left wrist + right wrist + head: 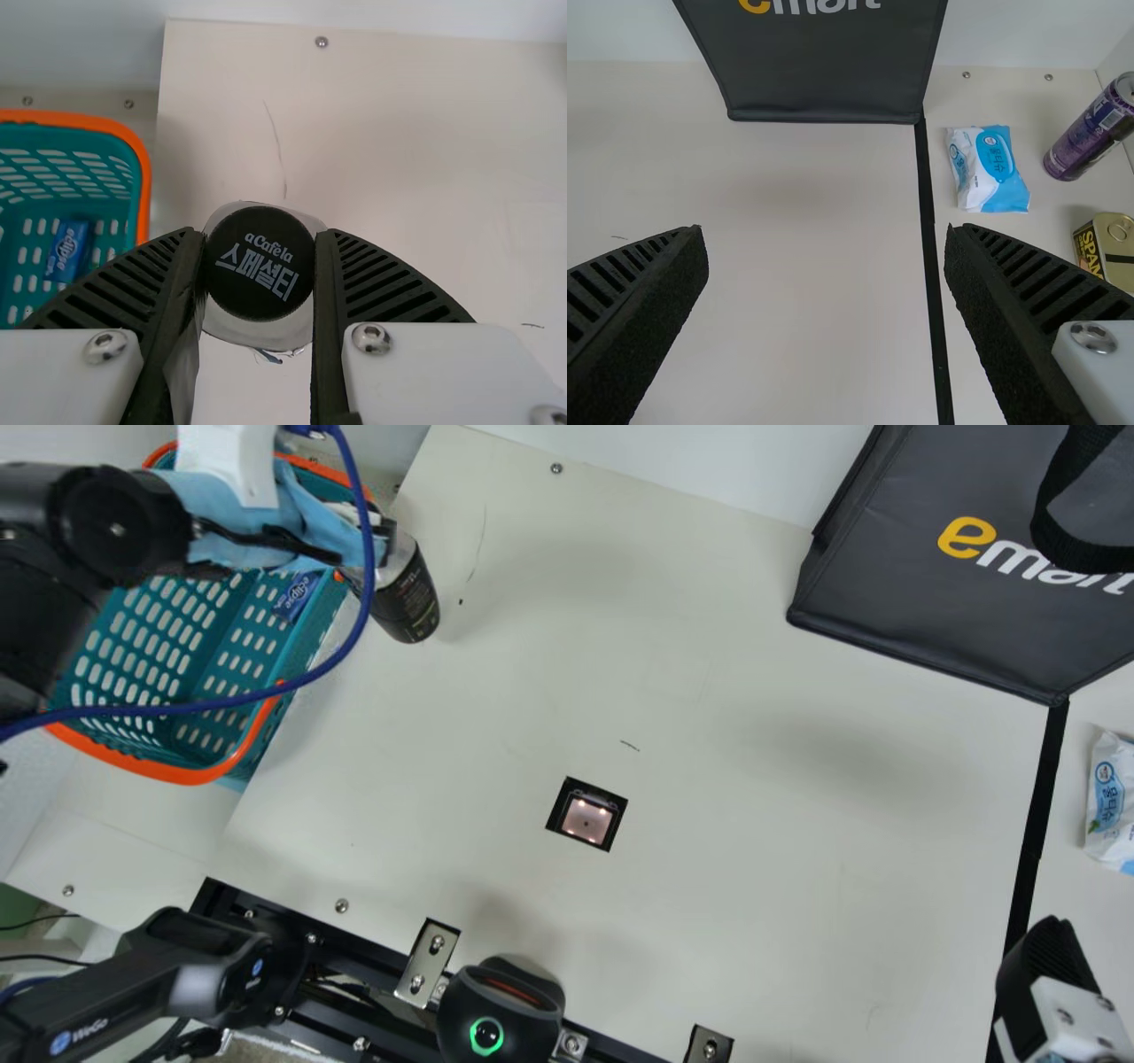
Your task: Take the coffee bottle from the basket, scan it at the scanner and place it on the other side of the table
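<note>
Two fingers of the left gripper [260,235] are clenched on the bottle [407,598], one at each side of its dark cap [259,263]. Held high like that, the bottle has its printed body bare below, which should suit a scan. It is out of the basket [177,775], just beside the rim, over the desk [709,717] close to its left edge, toward the far left corner. Whether its base touches the desk I cannot tell.

A lit window [586,821] is set into the desk, well in from the edges; probably that is where the scanner reads. The bottle likely gets set down on the desk beside the basket next; a loose pinch up top could let it swing.

Near the desk's right edge, the right gripper [825,228] is released, its fingers wide apart around nothing, perhaps kept aside to leave a path. Past the black strip [930,230] lie wipes [988,168], a can [1090,133] and a tin [1109,248], so the bottle probably belongs there afterwards.
</note>
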